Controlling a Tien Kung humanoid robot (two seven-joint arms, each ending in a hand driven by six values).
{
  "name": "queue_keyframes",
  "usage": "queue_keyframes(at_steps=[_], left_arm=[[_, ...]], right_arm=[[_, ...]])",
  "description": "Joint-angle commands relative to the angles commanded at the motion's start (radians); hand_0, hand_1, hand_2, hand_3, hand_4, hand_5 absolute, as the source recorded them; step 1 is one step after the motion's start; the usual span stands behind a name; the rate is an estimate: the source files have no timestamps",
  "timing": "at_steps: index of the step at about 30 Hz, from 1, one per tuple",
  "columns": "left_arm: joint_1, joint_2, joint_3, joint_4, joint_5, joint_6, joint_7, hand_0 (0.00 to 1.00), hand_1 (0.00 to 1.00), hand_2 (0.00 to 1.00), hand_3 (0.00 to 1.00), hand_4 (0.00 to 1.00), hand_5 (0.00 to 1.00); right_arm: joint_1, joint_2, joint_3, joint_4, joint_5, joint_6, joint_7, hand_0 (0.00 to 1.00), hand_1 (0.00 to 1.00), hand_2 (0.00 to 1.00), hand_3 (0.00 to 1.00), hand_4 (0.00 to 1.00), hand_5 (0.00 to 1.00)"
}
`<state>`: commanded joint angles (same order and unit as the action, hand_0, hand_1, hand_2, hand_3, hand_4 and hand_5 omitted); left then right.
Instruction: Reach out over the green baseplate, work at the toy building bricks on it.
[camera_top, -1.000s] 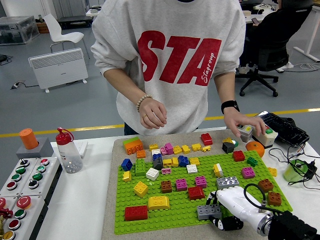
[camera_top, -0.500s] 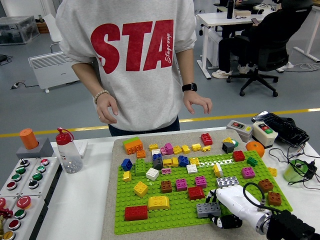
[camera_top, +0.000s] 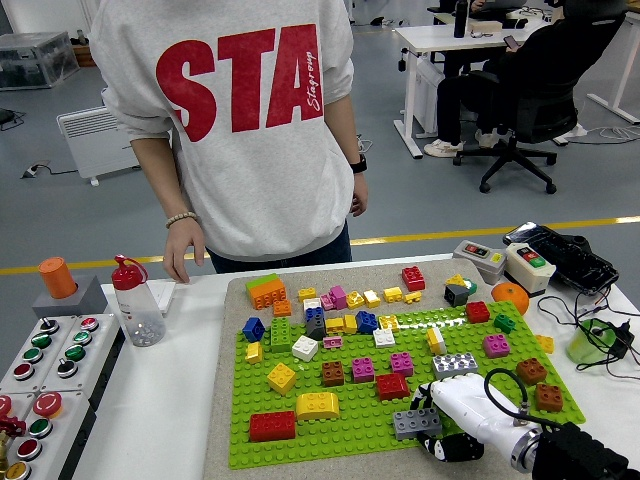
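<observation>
My right hand (camera_top: 455, 415) sits low at the lower right of the frame, its white fingers curled around the right end of a grey brick (camera_top: 417, 423) on the green baseplate (camera_top: 350, 425); from here I can't tell whether that brick is truly clamped or only cupped and touched. Over the past second the hand has barely moved, so I judge the grasp is still being settled and the brick has not come off its studs. The baseplate itself lies in the middle of the worktop (camera_top: 165, 400) on a beige mat (camera_top: 218, 420), studded with bricks: a red one (camera_top: 391, 385) just up and left of my hand, a yellow curved one (camera_top: 317, 404) further left, a light grey plate (camera_top: 455, 363) just above. What has changed is the person (camera_top: 240, 120) at the far side: the arms that were reaching toward the button boxes (camera_top: 505, 262) at the upper right have pulled back, and the person now stands further left with one hand (camera_top: 182, 250) hanging near the bottle (camera_top: 133, 300). That leaves the plate free for my work. My left arm is out of view.
</observation>
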<state>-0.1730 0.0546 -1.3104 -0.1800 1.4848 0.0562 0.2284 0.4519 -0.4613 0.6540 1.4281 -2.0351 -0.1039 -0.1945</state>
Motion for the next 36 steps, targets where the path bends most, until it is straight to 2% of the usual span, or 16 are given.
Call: queue_keyframes(at_steps=[16, 35, 36], left_arm=[[0.001, -0.001, 0.003, 0.0, -0.002, 0.0, 0.0, 0.656, 0.689, 0.676, 0.574, 0.285, 0.998], [-0.003, 0.0, 0.003, 0.0, -0.004, -0.001, -0.001, 0.656, 0.688, 0.677, 0.575, 0.287, 0.998], [-0.003, 0.0, 0.004, 0.0, -0.005, -0.001, -0.001, 0.656, 0.687, 0.677, 0.575, 0.286, 0.998]], right_arm=[[0.0, 0.006, 0.003, -0.004, -0.015, -0.024, -0.001, 0.615, 0.706, 0.716, 0.671, 0.556, 0.201], [0.004, 0.01, 0.008, -0.018, -0.019, -0.008, -0.005, 0.63, 0.718, 0.738, 0.697, 0.591, 0.223], [0.004, 0.01, 0.009, -0.018, -0.02, -0.008, -0.005, 0.635, 0.725, 0.757, 0.72, 0.618, 0.235]])
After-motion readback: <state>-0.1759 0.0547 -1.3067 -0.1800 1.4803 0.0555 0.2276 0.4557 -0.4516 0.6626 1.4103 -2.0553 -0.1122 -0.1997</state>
